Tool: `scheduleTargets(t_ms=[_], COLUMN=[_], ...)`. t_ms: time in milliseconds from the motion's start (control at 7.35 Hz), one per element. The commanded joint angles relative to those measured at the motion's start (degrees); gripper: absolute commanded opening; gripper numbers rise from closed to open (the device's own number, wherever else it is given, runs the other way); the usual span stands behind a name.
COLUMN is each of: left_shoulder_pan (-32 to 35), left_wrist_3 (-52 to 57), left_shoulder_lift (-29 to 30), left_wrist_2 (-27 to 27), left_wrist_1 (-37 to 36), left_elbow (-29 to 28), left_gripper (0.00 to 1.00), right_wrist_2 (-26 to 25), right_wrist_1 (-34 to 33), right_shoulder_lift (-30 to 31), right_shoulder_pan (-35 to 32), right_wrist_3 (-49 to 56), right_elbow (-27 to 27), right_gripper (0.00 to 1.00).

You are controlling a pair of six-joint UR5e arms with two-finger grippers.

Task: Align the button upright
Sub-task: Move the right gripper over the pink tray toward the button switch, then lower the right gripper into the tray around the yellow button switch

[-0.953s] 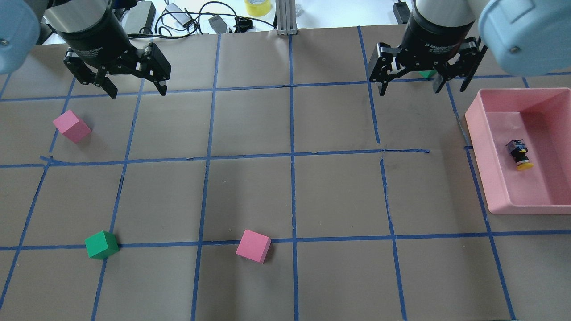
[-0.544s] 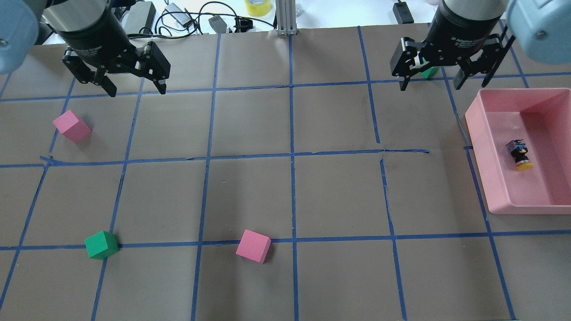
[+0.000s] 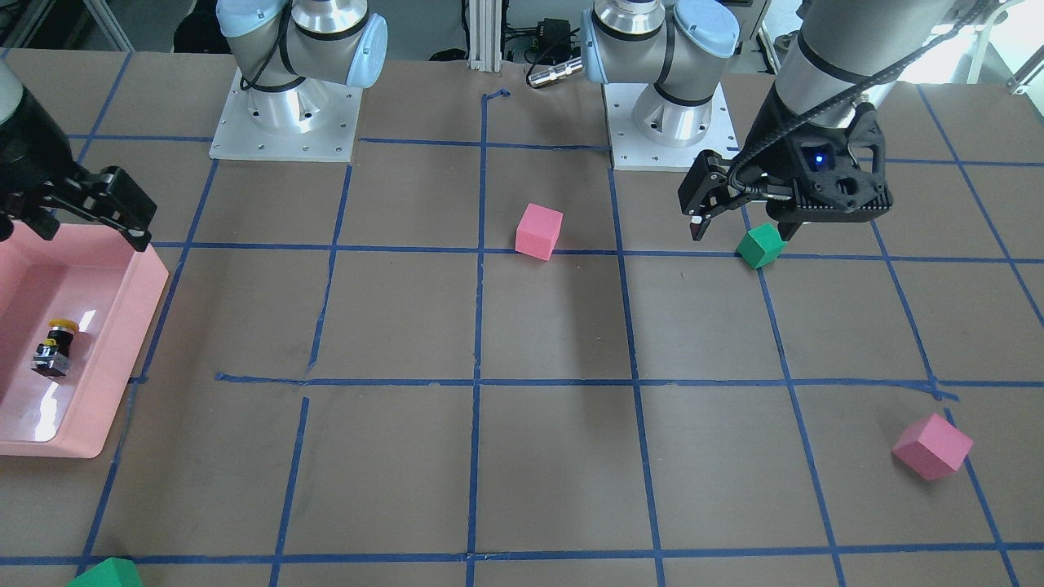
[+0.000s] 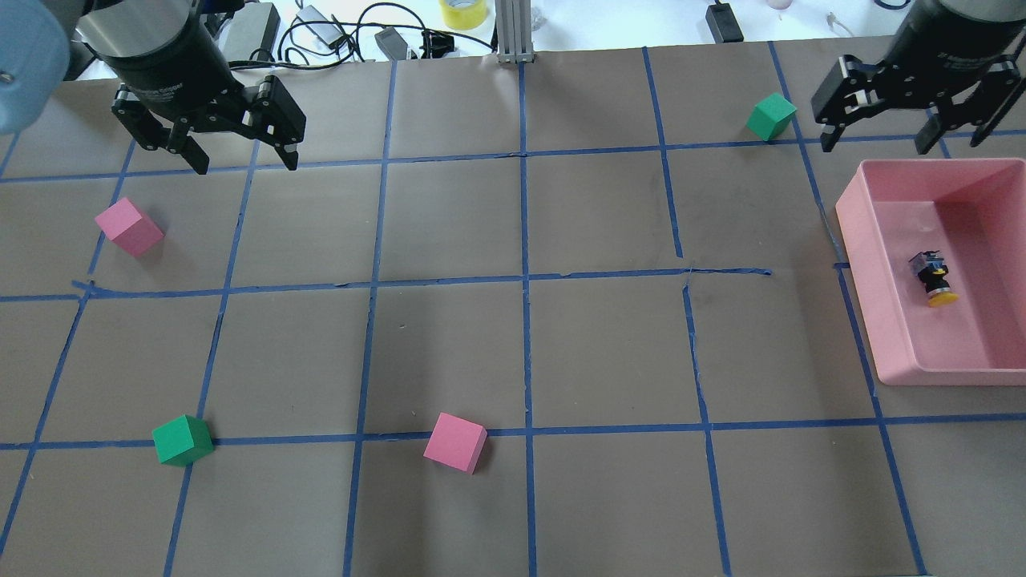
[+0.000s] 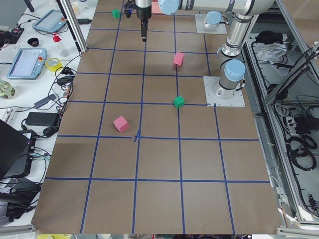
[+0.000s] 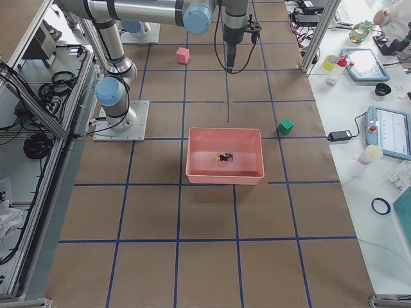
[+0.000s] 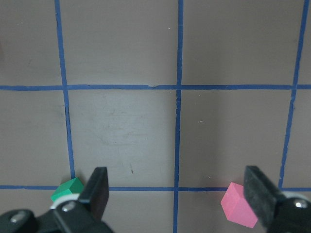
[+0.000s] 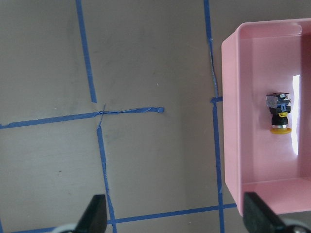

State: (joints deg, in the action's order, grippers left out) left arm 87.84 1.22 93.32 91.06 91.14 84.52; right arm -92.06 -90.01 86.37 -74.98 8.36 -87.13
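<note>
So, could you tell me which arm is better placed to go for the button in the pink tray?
Right. The right gripper hovers open just beside the rim of the pink tray, and the button lies on its side in that tray. The left gripper hangs open across the table.

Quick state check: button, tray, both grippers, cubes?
button: on its side in the tray, not upright.
pink tray: flat on the table, holds only the button.
left gripper: open, empty.
right gripper: open, empty.
foam cubes: all four resting on the table, ungripped.
</note>
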Motion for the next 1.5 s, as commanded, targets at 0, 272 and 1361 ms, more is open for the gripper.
scheduleTargets(t_ms=[0, 272, 1361], left_shoulder_pan=[-0.03, 0.05, 0.05], left_wrist_3=[0.01, 0.01, -0.08], left_shoulder_lift=[0.02, 0.1, -0.16], left_wrist_2=[0.0, -0.09, 0.17], left_wrist_1=[-0.79, -0.79, -0.79], left_elbow=[0.03, 0.12, -0.06], left_gripper=[1.0, 1.0, 1.0], right_wrist_2=[-1.36, -0.41, 3.46], right_wrist_1=[-4.87, -16.47, -40.68], right_shoulder_lift=[-2.94, -7.33, -15.88], right_shoulder_pan=[10.07, 18.95, 24.62], right_wrist_3=[9.52, 19.37, 25.65], right_elbow=[-2.33, -7.67, -21.5], right_gripper=[1.0, 1.0, 0.99])
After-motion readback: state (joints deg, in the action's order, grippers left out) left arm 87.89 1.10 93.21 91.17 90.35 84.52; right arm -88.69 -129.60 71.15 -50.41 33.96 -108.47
